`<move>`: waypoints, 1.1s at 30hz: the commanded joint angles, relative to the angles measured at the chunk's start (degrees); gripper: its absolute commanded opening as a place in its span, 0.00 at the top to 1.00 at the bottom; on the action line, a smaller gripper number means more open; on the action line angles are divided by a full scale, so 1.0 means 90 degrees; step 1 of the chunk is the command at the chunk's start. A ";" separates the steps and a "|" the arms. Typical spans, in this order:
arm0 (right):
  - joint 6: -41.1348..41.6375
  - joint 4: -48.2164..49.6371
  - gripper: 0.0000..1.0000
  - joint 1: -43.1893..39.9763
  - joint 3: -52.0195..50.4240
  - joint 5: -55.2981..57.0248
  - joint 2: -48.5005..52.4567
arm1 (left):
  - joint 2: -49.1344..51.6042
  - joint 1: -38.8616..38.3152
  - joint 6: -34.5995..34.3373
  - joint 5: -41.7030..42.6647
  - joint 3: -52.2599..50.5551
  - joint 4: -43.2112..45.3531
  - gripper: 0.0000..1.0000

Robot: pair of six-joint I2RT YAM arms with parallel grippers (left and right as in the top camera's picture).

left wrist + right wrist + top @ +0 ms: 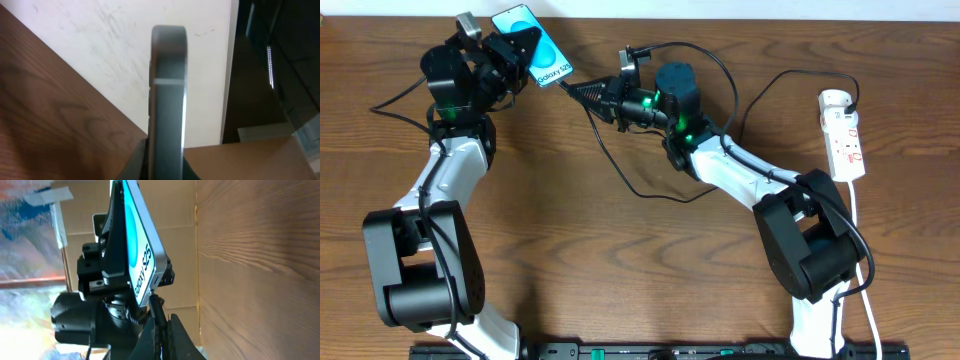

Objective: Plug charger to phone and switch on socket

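Observation:
My left gripper point(517, 52) is shut on the phone point(538, 52) and holds it above the table at the back left, its cyan screen up with "Galaxy S25" on it. In the left wrist view the phone's dark edge point(168, 100) stands upright between the fingers. My right gripper point(582, 92) is shut on the tip of the black charger cable point(620, 170) and holds it against the phone's bottom edge. The right wrist view shows the cable tip point(154, 304) touching the phone point(140, 255) at its port end. The white socket strip point(844, 135) lies at the far right.
The black cable loops across the table behind and in front of my right arm and runs to a white plug point(850, 103) in the strip. A thick white cord point(861, 260) leads from the strip toward the front right. A wall point(125, 55) is close behind the table's back edge.

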 commanded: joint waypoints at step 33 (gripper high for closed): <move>0.0068 0.0041 0.99 0.0180 0.0068 0.1350 -0.0056 | -0.0058 -0.0372 -0.0007 0.1168 0.0056 0.0036 0.93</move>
